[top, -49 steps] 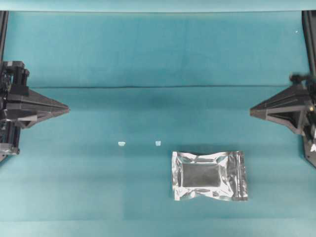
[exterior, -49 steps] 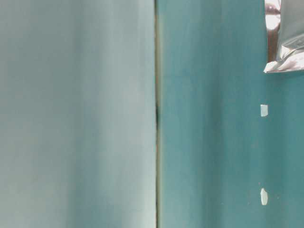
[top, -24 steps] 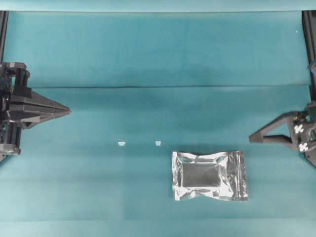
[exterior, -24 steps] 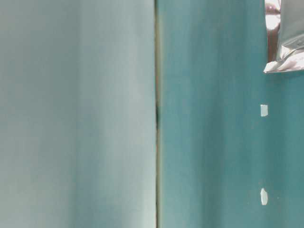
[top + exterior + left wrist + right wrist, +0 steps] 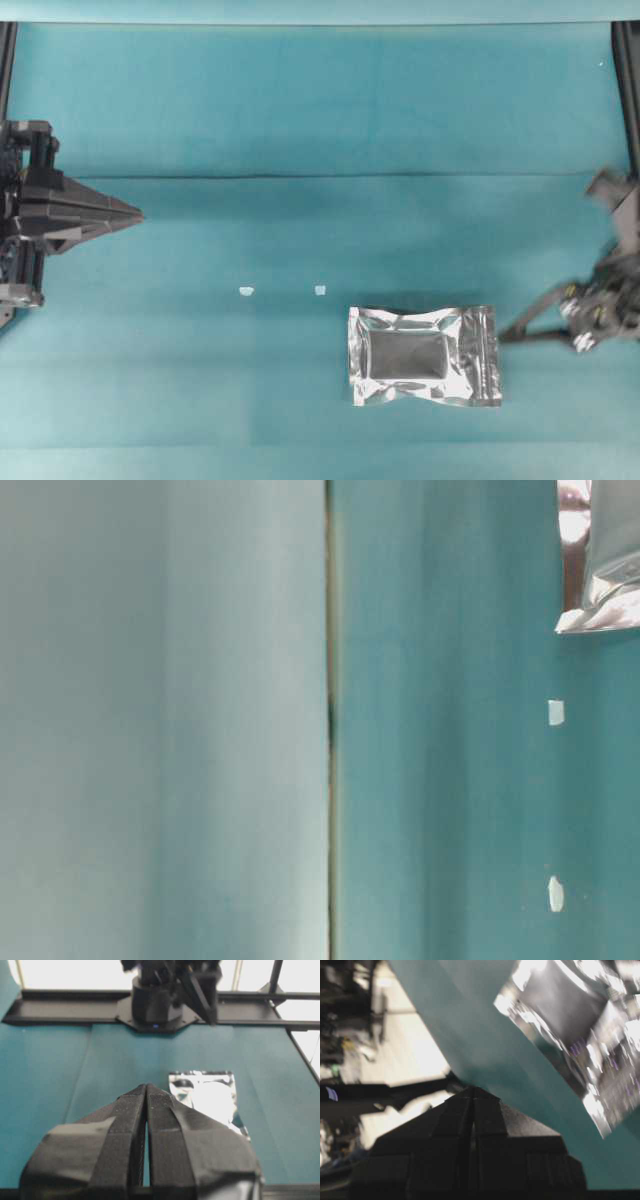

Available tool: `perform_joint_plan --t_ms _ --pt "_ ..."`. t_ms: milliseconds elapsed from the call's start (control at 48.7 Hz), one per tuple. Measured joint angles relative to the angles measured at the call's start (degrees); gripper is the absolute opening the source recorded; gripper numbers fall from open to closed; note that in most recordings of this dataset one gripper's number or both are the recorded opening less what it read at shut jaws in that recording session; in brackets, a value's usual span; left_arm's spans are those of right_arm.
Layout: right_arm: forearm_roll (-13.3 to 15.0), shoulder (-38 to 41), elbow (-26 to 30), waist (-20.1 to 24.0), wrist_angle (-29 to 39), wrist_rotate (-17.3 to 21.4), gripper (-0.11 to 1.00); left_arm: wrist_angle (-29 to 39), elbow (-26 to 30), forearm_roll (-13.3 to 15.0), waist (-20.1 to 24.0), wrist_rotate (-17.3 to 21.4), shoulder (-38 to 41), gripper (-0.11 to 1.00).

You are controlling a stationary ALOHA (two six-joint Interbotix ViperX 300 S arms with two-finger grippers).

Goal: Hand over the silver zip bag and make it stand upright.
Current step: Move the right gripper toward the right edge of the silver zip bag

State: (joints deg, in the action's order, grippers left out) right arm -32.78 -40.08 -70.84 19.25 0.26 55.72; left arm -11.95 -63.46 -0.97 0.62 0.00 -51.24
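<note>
silver zip bag (image 5: 424,356) glossy crinkly foil, tablecloth (image 5: 300,110) matt

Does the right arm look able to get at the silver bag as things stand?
Probably yes. The right gripper sits just off the bag's zip end, with only bare cloth between them. Its jaws are shut, though, so they must open first.

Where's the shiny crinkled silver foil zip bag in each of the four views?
Overhead: shiny crinkled silver foil zip bag lying flat, lower right of centre.
Table-level: only one corner shows, top right edge.
Left wrist: centre right, beyond the shut left gripper.
Right wrist: blurred, upper right.
Shared landmark: two tiny white scraps, in both exterior views.
</note>
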Motion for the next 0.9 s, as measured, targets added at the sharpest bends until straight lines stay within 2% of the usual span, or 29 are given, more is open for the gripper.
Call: perform_joint_plan --t_ms 103,164,308,452,555,698,780,842,904 --pt "-2.55 2.20 -1.41 3.34 -1.67 2.55 0.00 -0.09 0.00 0.00 0.09 -0.26 0.09 0.00" --pt "-3.08 2.37 -2.11 3.96 -2.46 3.52 0.00 0.00 0.09 0.00 0.09 -0.18 0.18 0.00" --pt "-4.31 1.67 -4.83 3.60 -2.90 4.48 0.01 0.00 0.09 0.00 0.09 -0.09 0.44 0.00" --pt "-5.45 1.41 -7.21 0.88 -2.90 4.66 0.05 0.00 0.09 0.00 0.09 -0.35 0.44 0.00" --pt "-5.45 1.14 -7.65 -0.53 -2.02 4.66 0.22 0.00 0.09 0.00 0.09 -0.09 0.44 0.00" --pt "-5.45 0.97 -7.73 -1.14 0.26 4.66 0.64 0.09 0.09 0.00 0.09 -0.18 0.44 0.00" --pt "-5.54 0.97 -7.65 -1.14 0.44 4.66 0.84 0.35 0.09 0.00 0.09 -0.26 0.53 0.00" --pt "-5.54 0.97 -7.38 -1.41 0.26 4.66 0.92 0.44 0.09 0.00 0.09 -0.18 0.53 0.00" --pt "-5.54 1.05 -7.38 -1.93 -0.09 4.66 0.92 0.44 0.09 0.00 0.09 -0.18 0.53 0.00"
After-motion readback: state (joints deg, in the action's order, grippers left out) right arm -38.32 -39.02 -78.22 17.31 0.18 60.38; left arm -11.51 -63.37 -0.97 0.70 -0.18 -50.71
